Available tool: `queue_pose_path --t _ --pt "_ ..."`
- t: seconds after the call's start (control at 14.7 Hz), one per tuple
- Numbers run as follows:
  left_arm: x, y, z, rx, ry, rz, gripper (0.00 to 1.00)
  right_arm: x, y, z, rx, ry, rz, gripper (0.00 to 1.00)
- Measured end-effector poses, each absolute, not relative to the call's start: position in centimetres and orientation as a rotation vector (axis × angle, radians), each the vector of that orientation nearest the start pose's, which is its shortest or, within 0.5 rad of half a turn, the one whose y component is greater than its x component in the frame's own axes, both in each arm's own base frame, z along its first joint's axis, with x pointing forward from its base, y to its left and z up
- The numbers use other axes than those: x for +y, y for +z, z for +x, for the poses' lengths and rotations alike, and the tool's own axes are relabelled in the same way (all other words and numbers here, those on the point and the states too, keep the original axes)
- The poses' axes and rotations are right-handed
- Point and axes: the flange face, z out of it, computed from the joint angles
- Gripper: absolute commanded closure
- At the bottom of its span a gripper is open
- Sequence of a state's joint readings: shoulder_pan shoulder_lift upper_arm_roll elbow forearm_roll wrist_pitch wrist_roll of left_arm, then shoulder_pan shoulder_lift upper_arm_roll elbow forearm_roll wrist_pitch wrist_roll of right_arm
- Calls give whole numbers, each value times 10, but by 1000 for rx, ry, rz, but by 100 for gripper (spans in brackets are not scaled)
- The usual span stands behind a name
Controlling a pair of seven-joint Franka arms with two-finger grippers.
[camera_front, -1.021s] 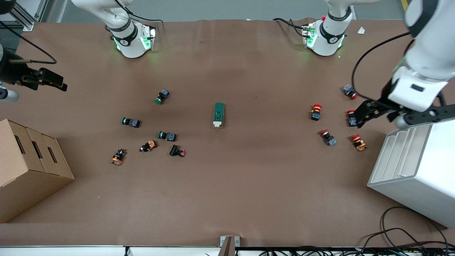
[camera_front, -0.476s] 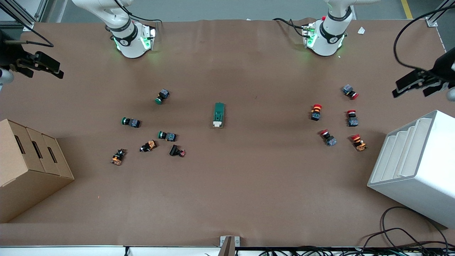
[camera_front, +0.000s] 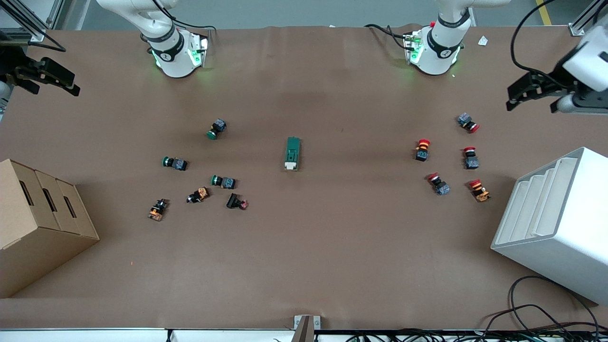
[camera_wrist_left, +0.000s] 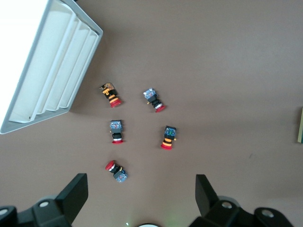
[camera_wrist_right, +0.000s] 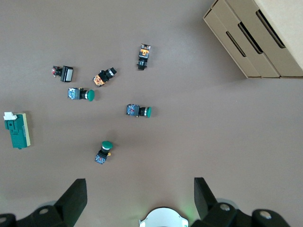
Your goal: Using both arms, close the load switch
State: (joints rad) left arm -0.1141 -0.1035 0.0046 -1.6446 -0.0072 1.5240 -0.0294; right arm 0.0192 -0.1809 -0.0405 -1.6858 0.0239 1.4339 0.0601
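Observation:
The load switch (camera_front: 292, 153), a dark-green block with a white lever end, lies in the middle of the brown table. It also shows in the right wrist view (camera_wrist_right: 17, 130), and only its edge shows in the left wrist view (camera_wrist_left: 300, 125). My left gripper (camera_front: 532, 92) is open and empty, high over the left arm's end of the table, above the red push-buttons. My right gripper (camera_front: 45, 78) is open and empty, high over the right arm's end of the table. Both are well away from the switch.
Several green and orange push-buttons (camera_front: 223, 181) lie toward the right arm's end, several red ones (camera_front: 422, 149) toward the left arm's end. A cardboard box (camera_front: 35, 223) and a white slotted bin (camera_front: 555, 223) stand at the two ends. Cables (camera_front: 546, 318) hang by the front edge.
My left gripper has moved back from the red buttons and the bin and is still high over the table's end. My right gripper has drifted slightly toward the robots' bases.

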Motion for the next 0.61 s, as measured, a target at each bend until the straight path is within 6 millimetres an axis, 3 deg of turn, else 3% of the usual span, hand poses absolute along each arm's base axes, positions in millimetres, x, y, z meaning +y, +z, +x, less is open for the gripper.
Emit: queue_pose_path --t 0.27,0.61 --pt "-57 647 506 128 11 -3145 0 -10 654 483 122 101 -3108 0" --pt "-58 641 515 140 -19 -3146 0 -13 654 482 108 101 -3108 0"
